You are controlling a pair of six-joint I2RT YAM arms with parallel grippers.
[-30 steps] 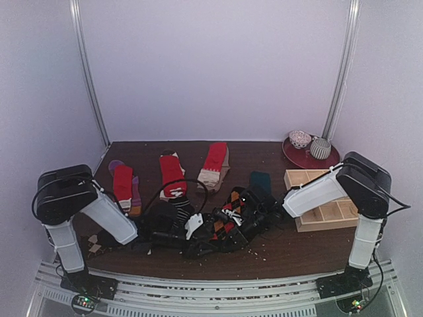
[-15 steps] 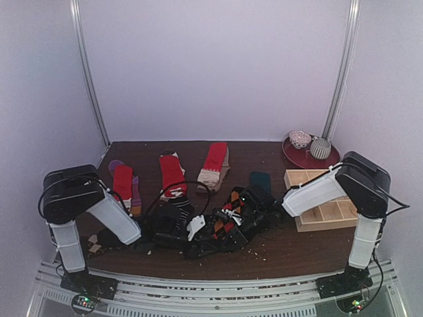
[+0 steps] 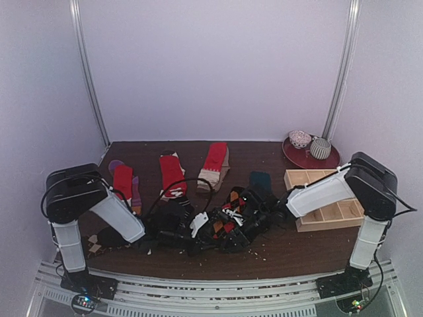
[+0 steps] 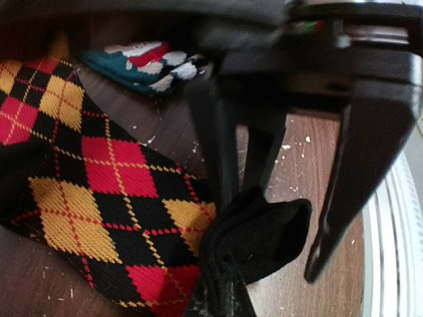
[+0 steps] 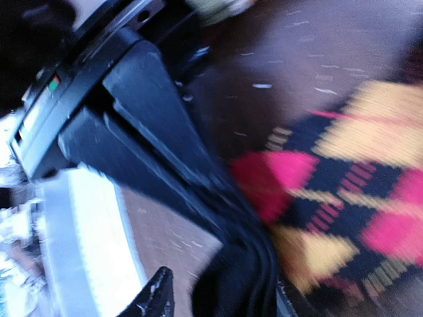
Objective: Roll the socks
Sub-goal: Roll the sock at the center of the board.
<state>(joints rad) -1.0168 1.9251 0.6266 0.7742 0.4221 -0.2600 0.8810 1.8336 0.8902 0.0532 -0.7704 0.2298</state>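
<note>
Fingers (image 5: 162, 122) of the left gripper (image 5: 239, 228) are pressing together on the black end of the argyle sock (image 4: 99, 198), pinching a bunched fold of it just above the table (image 3: 297, 247) near its front edge. From the left wrist, that black end is bulging up between the fingers (image 4: 353, 165) of the right gripper (image 4: 272, 232), which are standing well spread and gripping nothing. One of them is coming down right at the fabric and the other is hanging just beside it; whether either is touching cannot be told. The rest of the argyle sock, black with red and yellow diamonds, is lying flat on the wood, stretching away to the left in that wrist view. Pale crumbs are dotting the table around it.

Slightly farther back, a black-and-white striped sock (image 3: 180, 210) is lying left of the grippers, and a teal sock (image 3: 259, 181) is lying right of centre. Along the far side, a red-and-purple sock (image 3: 124, 185) is lying at left with two red-and-beige socks (image 3: 172, 173) beside it. At far right a wooden tray (image 3: 324, 198) with compartments is sitting near a red plate (image 3: 301, 158) carrying two cups (image 3: 320, 148).
</note>
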